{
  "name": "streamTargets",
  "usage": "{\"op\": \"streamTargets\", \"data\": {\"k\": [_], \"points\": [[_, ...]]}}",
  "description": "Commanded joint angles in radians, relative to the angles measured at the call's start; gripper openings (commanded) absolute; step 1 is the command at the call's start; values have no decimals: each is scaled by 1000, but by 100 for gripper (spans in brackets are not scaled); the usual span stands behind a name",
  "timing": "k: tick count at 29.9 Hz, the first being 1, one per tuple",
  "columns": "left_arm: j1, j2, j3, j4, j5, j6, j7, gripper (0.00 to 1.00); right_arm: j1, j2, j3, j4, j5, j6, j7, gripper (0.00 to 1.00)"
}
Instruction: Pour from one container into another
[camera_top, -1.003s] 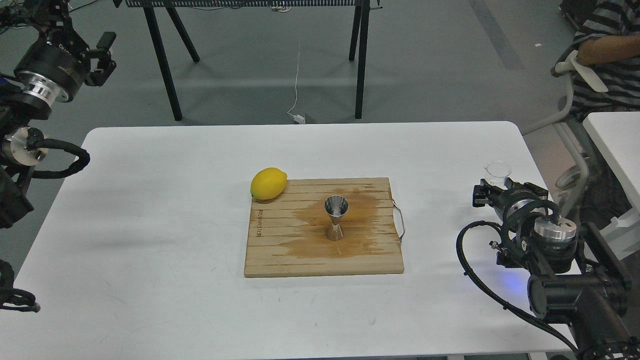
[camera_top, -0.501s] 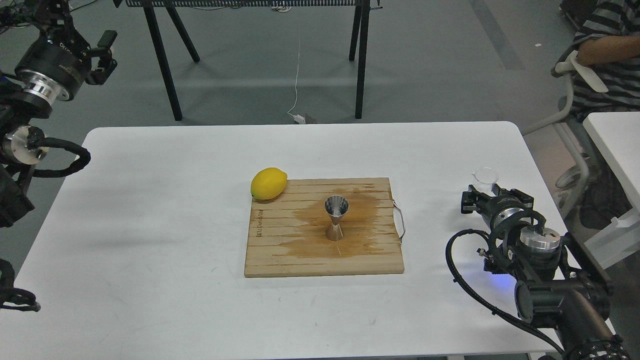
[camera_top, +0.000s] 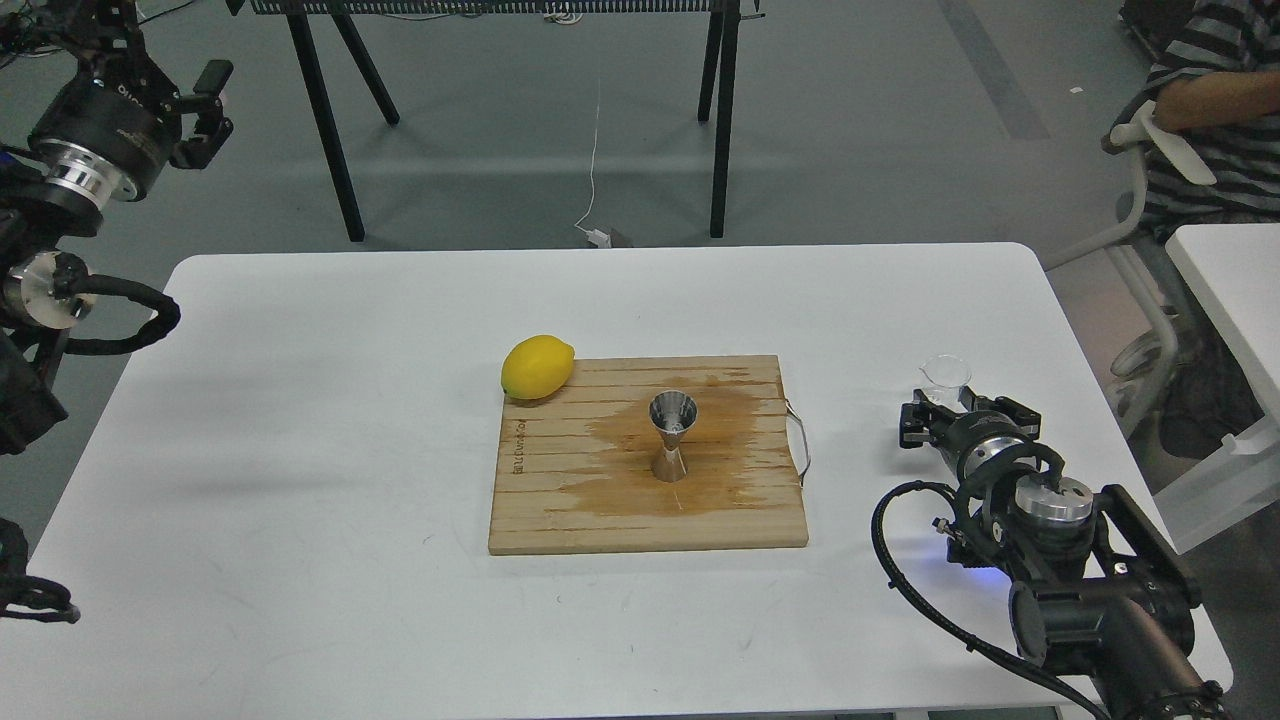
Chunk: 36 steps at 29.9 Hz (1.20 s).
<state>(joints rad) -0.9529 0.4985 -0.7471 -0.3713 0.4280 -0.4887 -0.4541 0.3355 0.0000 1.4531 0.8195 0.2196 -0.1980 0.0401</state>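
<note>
Two hands in view. Right hand (camera_top: 945, 412) sits over the right part of the white worktop (camera_top: 300, 400), low, pointing away from the camera. Small clear glass cup (camera_top: 945, 377) stands upright at its tip, between the two fingers; the fingers look clamped on the cup's lower part, only the rim and upper wall showing above them. Whether the cup's base touches the worktop cannot be told. Cup looks empty, though the glass is too small and clear to be sure.

Left hand (camera_top: 205, 110) is raised at the far left, beyond the worktop's edge and above the floor, holding nothing. Its fingers are dark and seen at an angle; they are apart.

Wooden cutting board (camera_top: 560, 500) lies flat at mid-worktop, a wire handle on its right edge. A dark wet-looking stain spreads across its middle and right. Steel jigger (camera_top: 672, 436) stands upright on that stain, wide mouth up, well apart from the cup and to its left. Yellow lemon (camera_top: 537, 366) rests at the board's far left corner, overlapping its edge.

Person in a striped shirt (camera_top: 1210, 110) sits at the upper right, only partly in frame.
</note>
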Motion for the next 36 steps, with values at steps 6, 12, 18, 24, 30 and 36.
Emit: {"op": "streamTargets", "data": {"k": [6,12,18,24,30,36], "points": [[0,-1,0,0,3,0,0,99,-9,0,-60,-22,0,-8,1,52],[-1,-1,0,0,3,0,0,99,-13,0,-60,-19,0,-14,1,86],[-1,-1,0,0,3,0,0,99,-23,0,-60,-6,1,-9,3,95],[-1,-1,0,0,3,0,0,99,-41,0,-63,26,1,-5,1,95],[-3,0,0,0,3,0,0,99,-141,-27,-62,223,1,-29,1,95],[-10,-1,0,0,5,0,0,99,-181,-112,-43,391,1,-90,0,95]]}}
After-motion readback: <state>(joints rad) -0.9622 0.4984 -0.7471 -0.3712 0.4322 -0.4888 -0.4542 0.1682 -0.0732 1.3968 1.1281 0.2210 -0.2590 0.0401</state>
